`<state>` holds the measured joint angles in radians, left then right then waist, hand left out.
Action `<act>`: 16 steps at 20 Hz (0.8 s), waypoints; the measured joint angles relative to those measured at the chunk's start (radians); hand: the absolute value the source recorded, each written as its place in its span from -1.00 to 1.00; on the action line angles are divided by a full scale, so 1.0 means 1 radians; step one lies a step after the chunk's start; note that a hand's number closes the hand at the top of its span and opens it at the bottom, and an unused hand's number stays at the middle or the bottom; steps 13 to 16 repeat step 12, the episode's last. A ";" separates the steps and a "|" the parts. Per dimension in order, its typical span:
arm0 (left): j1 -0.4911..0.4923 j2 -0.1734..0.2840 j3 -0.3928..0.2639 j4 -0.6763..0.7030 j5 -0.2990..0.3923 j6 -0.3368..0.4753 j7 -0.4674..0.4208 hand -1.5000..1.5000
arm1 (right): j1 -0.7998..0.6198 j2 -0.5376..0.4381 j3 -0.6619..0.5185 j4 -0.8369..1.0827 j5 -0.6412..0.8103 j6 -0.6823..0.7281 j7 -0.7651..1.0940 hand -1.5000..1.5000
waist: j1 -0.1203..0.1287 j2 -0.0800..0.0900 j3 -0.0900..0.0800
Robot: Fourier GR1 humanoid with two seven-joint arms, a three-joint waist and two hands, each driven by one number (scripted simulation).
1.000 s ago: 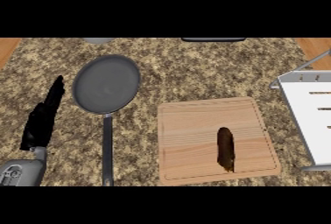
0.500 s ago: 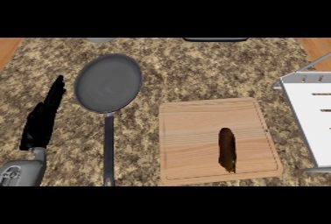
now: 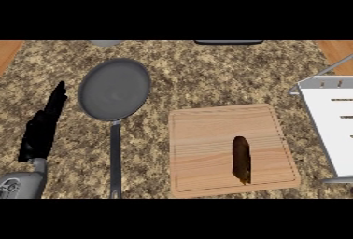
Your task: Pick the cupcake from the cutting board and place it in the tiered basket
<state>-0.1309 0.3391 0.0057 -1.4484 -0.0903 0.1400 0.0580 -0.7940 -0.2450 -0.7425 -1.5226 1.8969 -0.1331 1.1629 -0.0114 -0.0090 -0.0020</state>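
A wooden cutting board (image 3: pixel 207 140) lies on the counter right of centre. On its right half is a narrow, dark brown thing (image 3: pixel 241 159), standing where the cupcake would be; its shape looks elongated from above. The tiered basket (image 3: pixel 331 119), white with grey rims, is cut off by the right edge of the view. My left hand (image 3: pixel 43 128) shows at the far left, open with fingers straight and pointing up, far from the board and touching nothing. My right hand appears nowhere in the view.
A grey frying pan (image 3: pixel 114 88) lies left of the board, its long handle (image 3: pixel 115 158) running down toward the lower edge. Speckled granite counter (image 3: pixel 207 74) surrounds everything. A light grey object and a dark one are cut off at the top edge.
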 measured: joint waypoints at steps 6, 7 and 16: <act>0.007 -0.004 -0.003 -0.005 -0.007 0.000 0.010 0.00 | 0.019 0.167 0.004 -0.334 0.067 0.079 0.010 -1.00 | -0.007 -0.007 0.000; 0.009 -0.002 -0.002 -0.009 -0.007 -0.001 0.012 0.00 | 0.038 0.187 0.014 -0.393 0.071 0.096 0.007 -1.00 | -0.007 -0.007 0.000; 0.002 -0.002 -0.003 -0.022 -0.008 -0.005 0.020 0.00 | 0.156 0.239 0.129 -0.672 0.082 0.185 0.007 -1.00 | 0.004 -0.005 0.000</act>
